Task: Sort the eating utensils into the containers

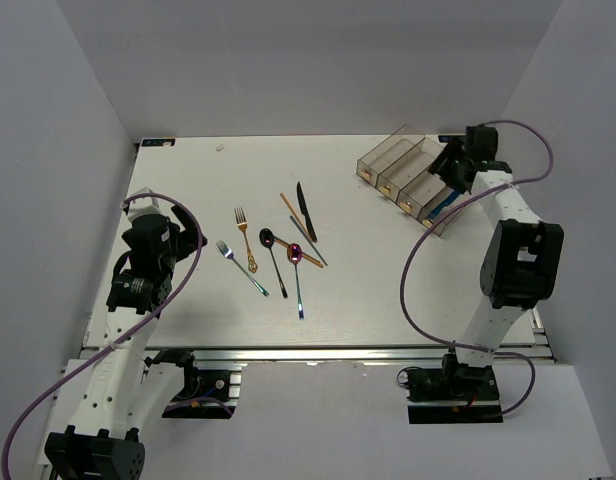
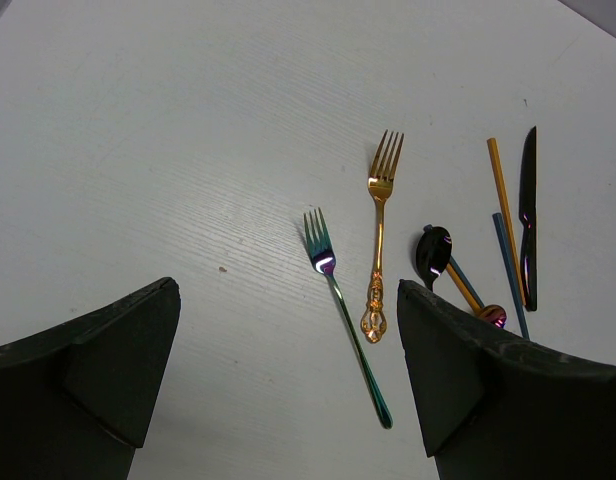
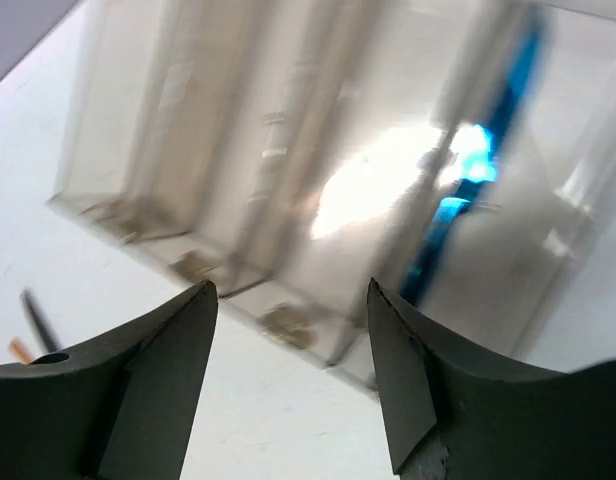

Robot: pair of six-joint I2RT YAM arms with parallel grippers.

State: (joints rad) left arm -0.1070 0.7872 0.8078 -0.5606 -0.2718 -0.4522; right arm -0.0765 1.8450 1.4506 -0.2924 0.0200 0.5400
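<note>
Left jaws spread, empty. The teal fork lies flat on the tabletop between them, the gold fork beside it. It is likely thin, stiff, light and slick, so pinch across mid-handle. Right jaws spread over the bins, with a blue knife inside.

The containers are four joined narrow bins of clear smoky plastic, set in a diagonal row at the far right. A blue knife lies lengthwise in the nearest, rightmost bin.

The other utensils lie flat near the centre. From the left:
- silver-teal fork, tines far-left
- gold fork, tines far
- black spoon, bowl far
- purple spoon, bowl far

A black knife lies farthest. A gold chopstick and a dark chopstick run diagonally just beside it. A second gold chopstick crosses at the purple spoon's bowl.
</note>
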